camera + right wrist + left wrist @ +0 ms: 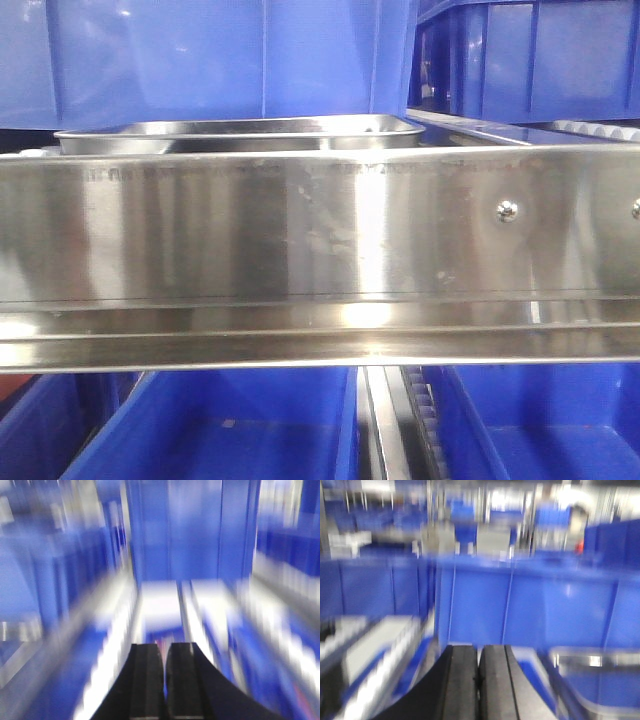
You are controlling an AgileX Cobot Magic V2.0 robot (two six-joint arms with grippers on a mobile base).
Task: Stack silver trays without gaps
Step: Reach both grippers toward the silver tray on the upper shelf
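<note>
1. Blue plastic bins (200,50) wall off the background at 12 o'clock. A long brushed-steel shelf rail (300,230), with a screw (507,210) at 3 o'clock, spans the front view.
2. Just behind that rail, at 11 o'clock, sits a shallow, shiny stainless-steel silver tray (240,135) with rounded corners and a thin out-turned rim. It rests level on the shelf, which I judge suits dropping another one flat into it.
3. From this low angle only its rim and side wall show. I cannot tell what lies inside, or whether it is one tray or several nested.
4. My left gripper (479,652) has its black pads pressed together on nothing. The view is blurred, yet a silver tray (590,657) shows at 4 o'clock, near my jaws but apart from them, with only blue reflection inside. Whether it is the same one I cannot tell.
5. My right gripper (165,650) is closed to a hairline slit and holds nothing. Its view is too smeared to find a tray.
6. Lower blue bins (220,430) at 6 o'clock show bare floors.
7. With no tray in hand, I judge my jaws must spread before any stacking.
</note>
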